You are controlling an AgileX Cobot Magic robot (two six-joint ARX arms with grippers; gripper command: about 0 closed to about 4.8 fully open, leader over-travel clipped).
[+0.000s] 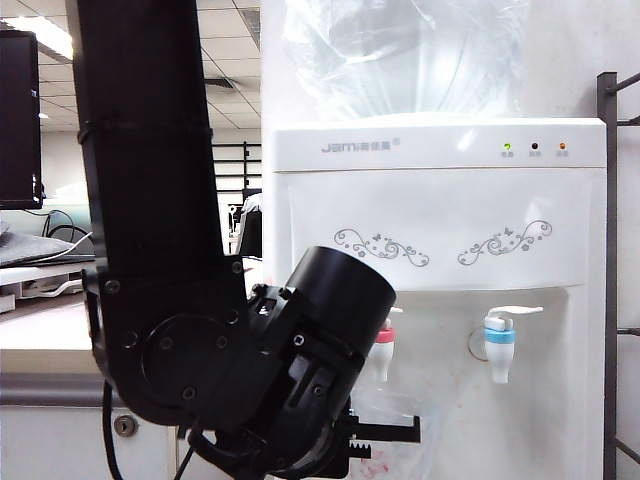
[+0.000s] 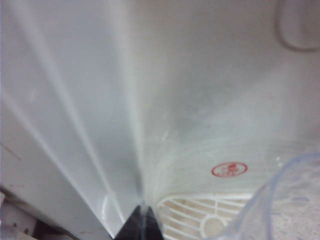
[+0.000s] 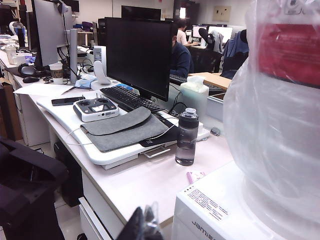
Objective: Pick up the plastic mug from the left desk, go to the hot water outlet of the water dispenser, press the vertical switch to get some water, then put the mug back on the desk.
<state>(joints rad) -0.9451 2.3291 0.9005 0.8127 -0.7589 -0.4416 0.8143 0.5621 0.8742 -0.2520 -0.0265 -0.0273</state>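
Left arm: black, fills the foreground, nearer the taps.
Left gripper [image 2: 142, 220]: closed on the plastic mug [image 2: 280, 200], whose clear rim shows beside the fingertips, over the drip grille [image 2: 200, 215].
Hot water outlet [image 1: 383, 350]: red collar, just above and beyond this gripper.
Vertical switch [image 1: 393, 312]: tops that tap.
Right gripper [image 3: 145, 225]: raised beside the dispenser bottle [image 3: 280, 125], apparently shut and empty.

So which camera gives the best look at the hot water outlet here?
The exterior view: the hot water outlet, with its red-pink collar, shows beside the left arm, partly hidden by the wrist. The left wrist view shows only the water dispenser recess, drip grille and mug rim. The right wrist view shows only the dispenser's top, not the taps.
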